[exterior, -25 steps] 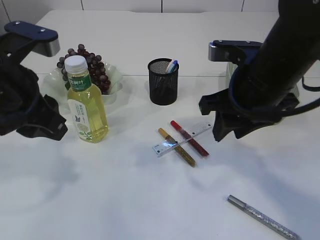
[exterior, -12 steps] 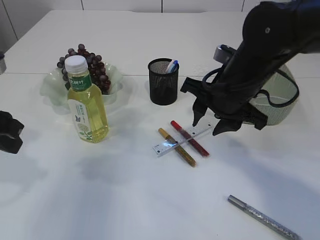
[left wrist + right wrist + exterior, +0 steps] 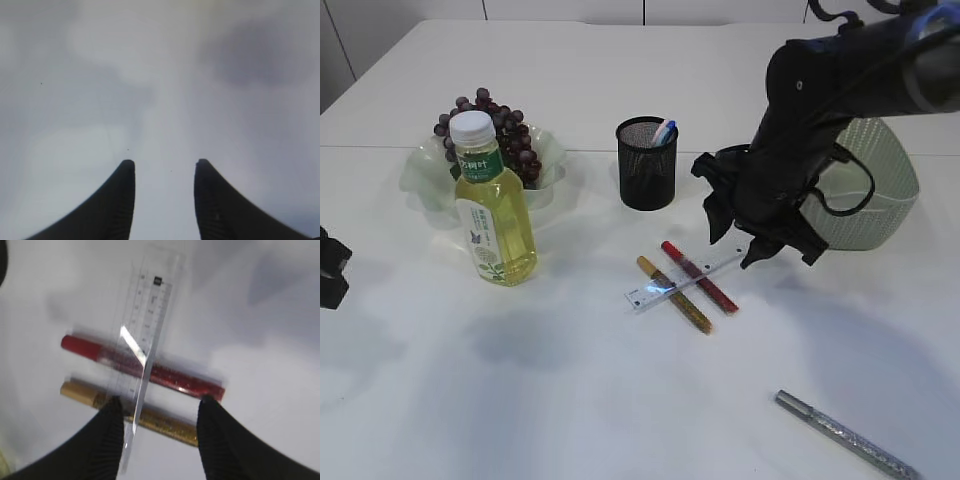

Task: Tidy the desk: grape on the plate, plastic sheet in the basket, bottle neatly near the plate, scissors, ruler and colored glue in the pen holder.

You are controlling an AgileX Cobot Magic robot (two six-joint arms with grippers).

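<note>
1 clear ruler (image 3: 682,280) lies across 2 glue pens, red (image 3: 700,277) and gold (image 3: 673,294), on the surface (image 3: 570,400). 1 silver pen (image 3: 845,434) lies apart. The cup (image 3: 647,163) holds 1 blue pen. The plate (image 3: 425,165) holds grapes (image 3: 510,135); 1 bottle (image 3: 493,205) stands beside it. The basket (image 3: 880,185) sits right. The right tool (image 3: 159,405) hangs open above the ruler, empty. The left tool (image 3: 164,167) is open, empty.

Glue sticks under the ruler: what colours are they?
One red glue stick, one gold glue stick, both glittery; clearest in the right wrist view.
</note>
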